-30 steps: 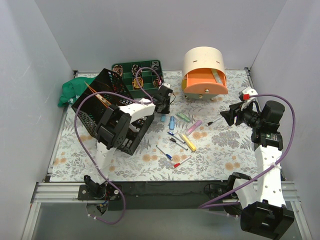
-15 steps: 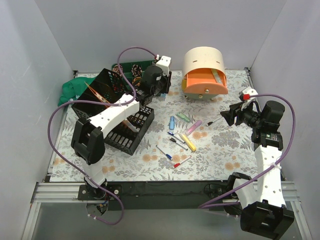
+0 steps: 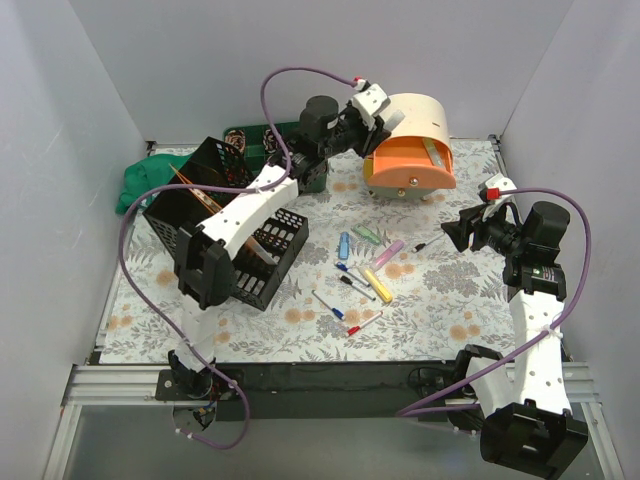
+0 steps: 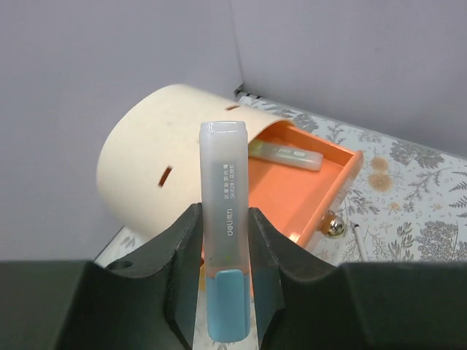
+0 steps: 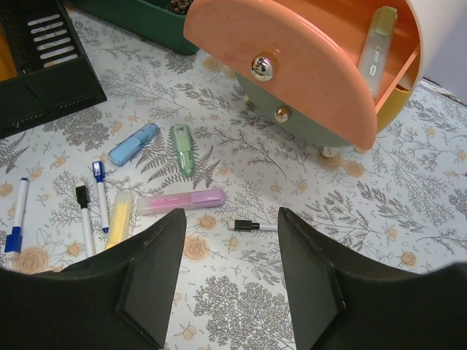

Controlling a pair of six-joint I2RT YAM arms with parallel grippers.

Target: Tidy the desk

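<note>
The desk (image 3: 450, 290) is a floral tabletop. My left gripper (image 3: 362, 130) is raised at the back, next to a cream cylinder organiser (image 3: 410, 112) with its orange drawer (image 3: 410, 168) pulled open. In the left wrist view the gripper (image 4: 224, 219) is shut on a blue highlighter (image 4: 222, 168), held upright in front of the drawer (image 4: 292, 189), which holds a clear highlighter (image 4: 286, 153). My right gripper (image 3: 452, 236) is open and empty above the desk's right side. In its wrist view (image 5: 232, 273) a small black-capped pen (image 5: 252, 226) lies below.
Loose on the desk lie blue (image 3: 344, 245), green (image 3: 367, 235), pink (image 3: 388, 251) and yellow (image 3: 376, 284) highlighters and several pens (image 3: 328, 305). A black wire-mesh rack (image 3: 225, 225) stands at the left, a green tray (image 3: 285, 150) behind it, a green cloth (image 3: 140, 180) at far left.
My left arm has swung up from beside the rack to the back right, carrying the blue highlighter to the organiser's open drawer. The right arm has not moved.
</note>
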